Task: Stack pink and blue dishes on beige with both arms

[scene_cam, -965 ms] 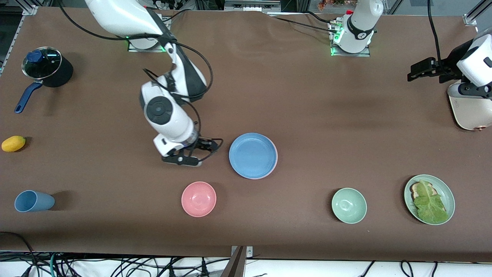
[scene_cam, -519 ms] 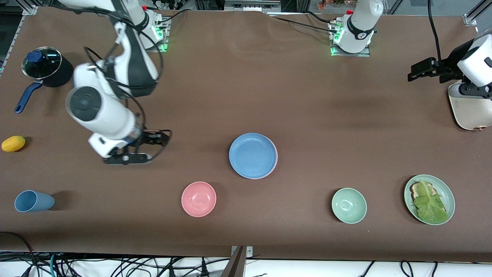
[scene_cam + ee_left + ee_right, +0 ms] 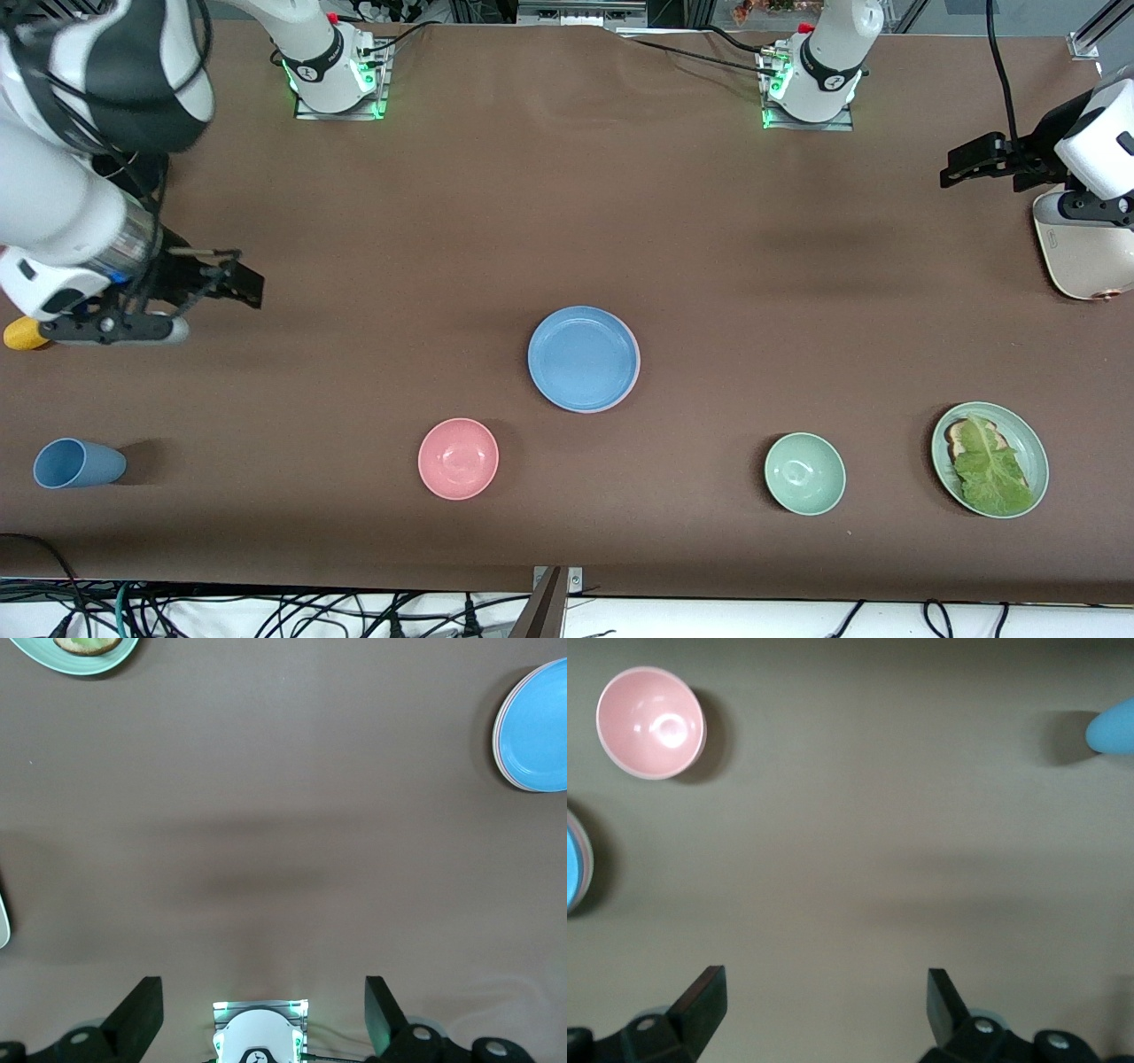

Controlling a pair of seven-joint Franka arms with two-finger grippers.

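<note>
The blue dish (image 3: 583, 358) lies at the middle of the table on top of a stack. Only thin pale rims of the plates under it show along its edge, so the pink dish and the beige one are almost hidden. The left wrist view shows this stack (image 3: 536, 726) with layered rims. My right gripper (image 3: 241, 288) hangs open and empty in the air over the right arm's end of the table, well away from the stack; the right wrist view has its fingers (image 3: 824, 988) wide apart. My left gripper (image 3: 961, 168) waits open and empty over the left arm's end, also shown (image 3: 261, 992).
A small pink bowl (image 3: 458, 458) sits nearer the camera than the stack. A green bowl (image 3: 804, 473) and a green plate (image 3: 1023, 434) with toast and lettuce lie toward the left arm's end. A blue cup (image 3: 75, 463), a lemon (image 3: 19, 335) and a white appliance (image 3: 1085, 261) stand at the ends.
The right arm has swung up and away from beside the blue dish toward its own end of the table, gripper still open. The left arm and the dishes have not moved.
</note>
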